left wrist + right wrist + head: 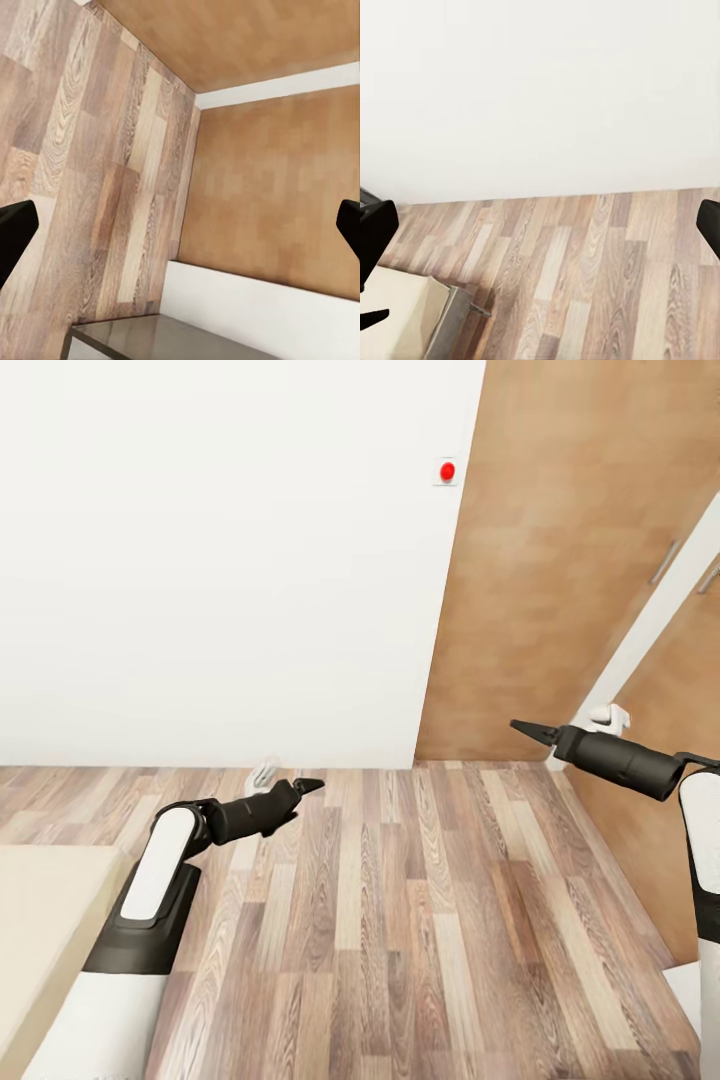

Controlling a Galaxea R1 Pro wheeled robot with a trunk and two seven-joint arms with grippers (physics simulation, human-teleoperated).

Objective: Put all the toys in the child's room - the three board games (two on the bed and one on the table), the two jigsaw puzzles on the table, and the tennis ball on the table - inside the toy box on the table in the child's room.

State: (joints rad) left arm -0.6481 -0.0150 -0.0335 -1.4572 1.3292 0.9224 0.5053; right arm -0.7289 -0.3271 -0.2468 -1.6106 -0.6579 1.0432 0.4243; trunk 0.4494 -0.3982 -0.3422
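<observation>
Transit step, judged: robot faces white wall [220, 560] and wooden door [560, 560] over plank floor [400, 920]. Left gripper [300, 788] and right gripper [528, 731] both wide, empty. Toys, toy box unseen. Next: turn toward bed or table.

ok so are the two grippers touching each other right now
Apart. The head view shows the left gripper and the right gripper separated by a wide stretch of wooden floor.
</observation>
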